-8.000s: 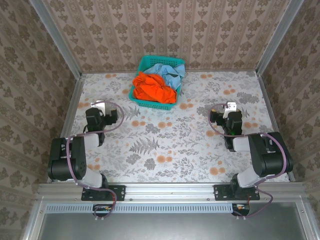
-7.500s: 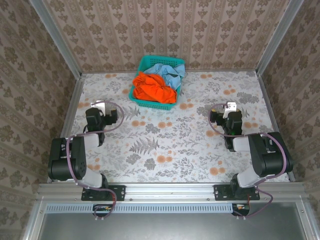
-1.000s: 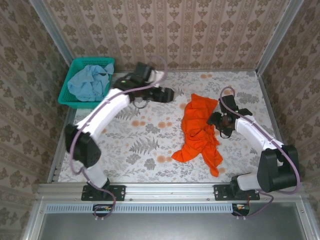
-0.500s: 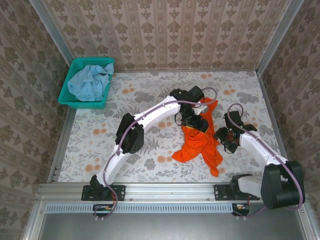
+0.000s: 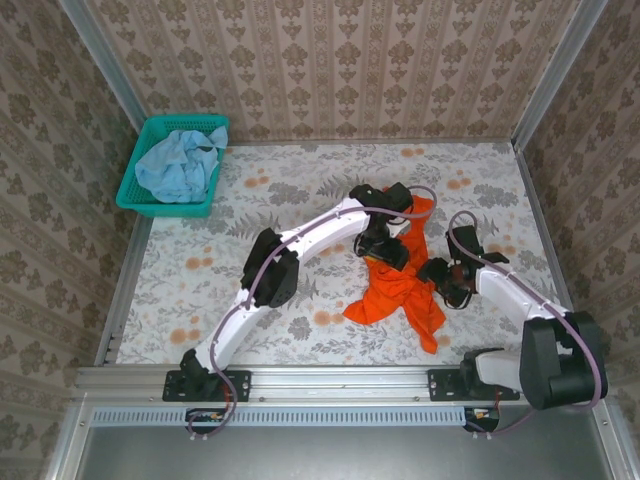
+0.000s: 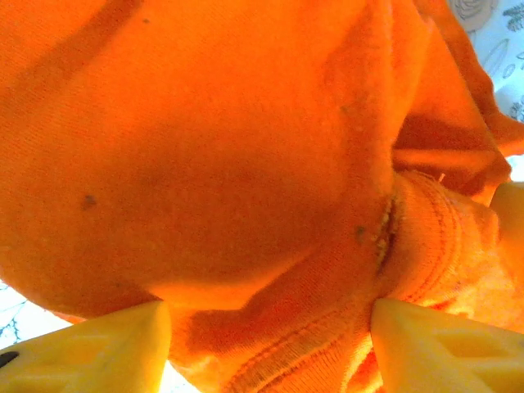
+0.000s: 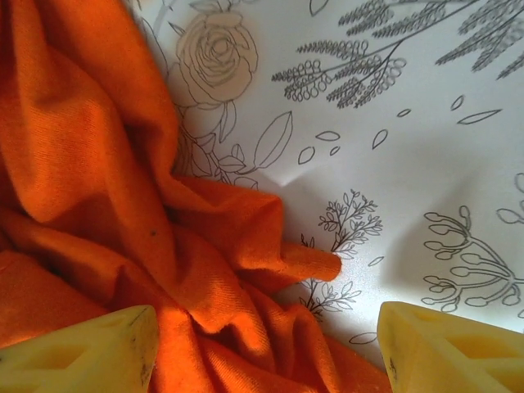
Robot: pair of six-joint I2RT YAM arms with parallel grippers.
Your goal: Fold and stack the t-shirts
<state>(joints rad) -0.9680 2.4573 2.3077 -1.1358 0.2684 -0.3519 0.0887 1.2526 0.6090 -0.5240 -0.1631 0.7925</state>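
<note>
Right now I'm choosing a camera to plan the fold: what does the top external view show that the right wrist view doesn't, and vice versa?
Top external adds the teal plastic mesh basket at the far left, holding the pale sky-blue cloth shirt. Right wrist adds close-up creases and a pointed fold tip lying flat. Both share the crumpled bright orange cloth shirt on the floral table cover.

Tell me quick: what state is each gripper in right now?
Left gripper: open, jaws either side of bunched orange t-shirt, not clamped.
Right gripper: open, over the t-shirt's edge, holding nothing.
</note>
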